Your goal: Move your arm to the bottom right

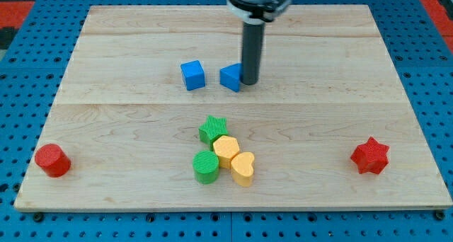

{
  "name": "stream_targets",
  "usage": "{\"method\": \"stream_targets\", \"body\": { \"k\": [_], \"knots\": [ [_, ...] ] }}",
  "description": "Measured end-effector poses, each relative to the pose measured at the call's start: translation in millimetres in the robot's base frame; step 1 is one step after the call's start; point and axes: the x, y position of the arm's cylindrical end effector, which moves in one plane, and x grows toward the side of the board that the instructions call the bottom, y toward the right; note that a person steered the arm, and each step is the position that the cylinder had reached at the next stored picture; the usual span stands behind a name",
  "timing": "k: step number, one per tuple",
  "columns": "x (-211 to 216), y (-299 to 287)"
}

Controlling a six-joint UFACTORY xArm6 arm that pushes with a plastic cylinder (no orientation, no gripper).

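Blue triangular block (231, 78) touches my tip (250, 82) mid-bench (396, 93), no claw fitted to report; bottom-right run stays open short of the red star (370, 156).

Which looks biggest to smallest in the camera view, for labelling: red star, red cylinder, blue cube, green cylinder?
1. Red star
2. Red cylinder
3. Green cylinder and blue cube: look alike, and the cube lies nearer the view's top, so unranked.

Pale wooden board (354, 72) on a blue pegboard bench (28, 65)

Blue perforated surface rings the planked board from 12 through 6 o'clock; red patches show at 11 and 1 o'clock corners. Light is even, shadows soft.
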Motion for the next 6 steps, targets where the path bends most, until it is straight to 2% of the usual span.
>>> {"method": "stream_targets", "body": {
  "k": [1, 2, 3, 4, 5, 6],
  "knots": [
    [-4.3, 15.7],
    [2.9, 119.7],
    [62.4, 219.2],
    [146.5, 272.6],
    [185.2, 254.9],
    [167.5, 209.5]
  ]
}}
